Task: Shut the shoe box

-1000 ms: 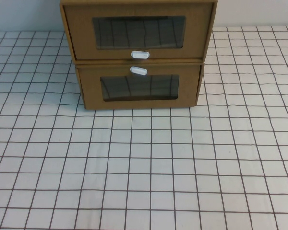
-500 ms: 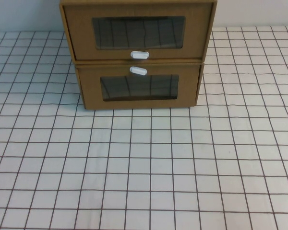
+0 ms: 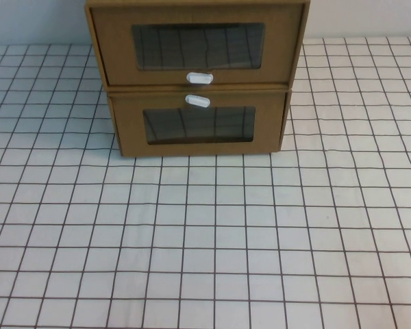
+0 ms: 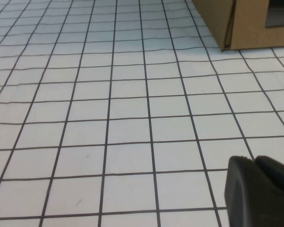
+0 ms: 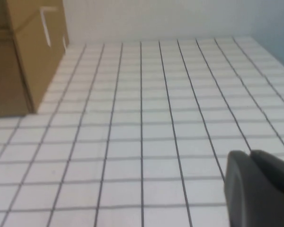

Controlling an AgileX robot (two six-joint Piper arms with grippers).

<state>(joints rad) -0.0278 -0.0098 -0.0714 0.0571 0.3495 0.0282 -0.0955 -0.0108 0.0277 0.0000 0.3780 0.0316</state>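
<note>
shoe box (image 3: 198, 44) well apart from left gripper (image 4: 260, 189) and right gripper (image 5: 258, 187)

White grid-lined table (image 3: 212, 233), second brown windowed box (image 3: 198, 127) beneath, handle above its window, pale wall (image 3: 34, 20) behind

Brown cardboard shoe box (image 3: 197, 44), drawer style, stood upright at the table's far edge, stacked on a like box. Front carried a clear rectangular window with a small white oval handle (image 3: 199, 78) just below it. Drawer front looked about flush with the frame; whether fully shut could not be told.
</note>
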